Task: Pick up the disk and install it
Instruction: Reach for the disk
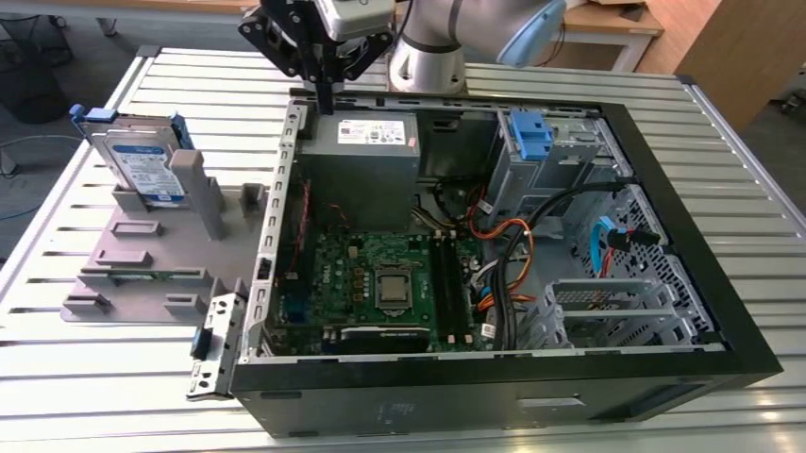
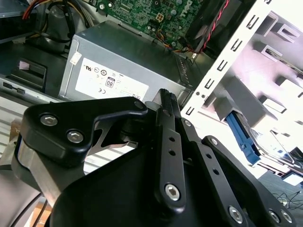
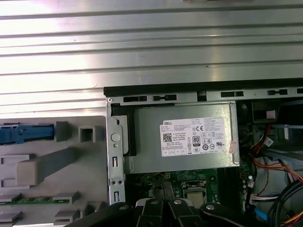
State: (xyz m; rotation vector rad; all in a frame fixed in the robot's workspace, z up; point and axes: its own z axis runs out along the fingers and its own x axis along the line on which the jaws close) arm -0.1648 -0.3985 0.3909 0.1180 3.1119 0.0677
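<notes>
Fingers (image 2: 164, 101) of the gripper (image 1: 325, 106) are pressed together with nothing between them, so it carries no load. The gripper hangs pointing down over the back edge of the open computer case (image 1: 724, 326). Its tip is just above the grey power supply (image 1: 362, 142) with the white sticker; whether it touches the box or the case rim I cannot tell. In both wrist views the power supply (image 3: 184, 137) lies directly below the gripper (image 3: 164, 191), and beyond it, deeper in the case, the green motherboard (image 1: 377, 283) shows.

The disk (image 1: 136, 162) is well apart from the gripper and outside the case, toward the exterior view's left. It stands on edge in a slot of a grey fixture (image 1: 132, 247) lying on the slatted metal table (image 1: 75, 387), with its label face showing and a blue bracket round its rim. In the first wrist view it appears edge-on as a blue strip (image 3: 23, 133) on the fixture, with the case's perforated side wall (image 3: 115, 156) between it and the gripper.

On the gripper's other side, inside the case, a metal drive cage (image 1: 579, 151) with an upright blue latch piece (image 1: 531, 134) stands near the power supply. Orange and black cables (image 1: 511, 241) run from there toward the motherboard.
</notes>
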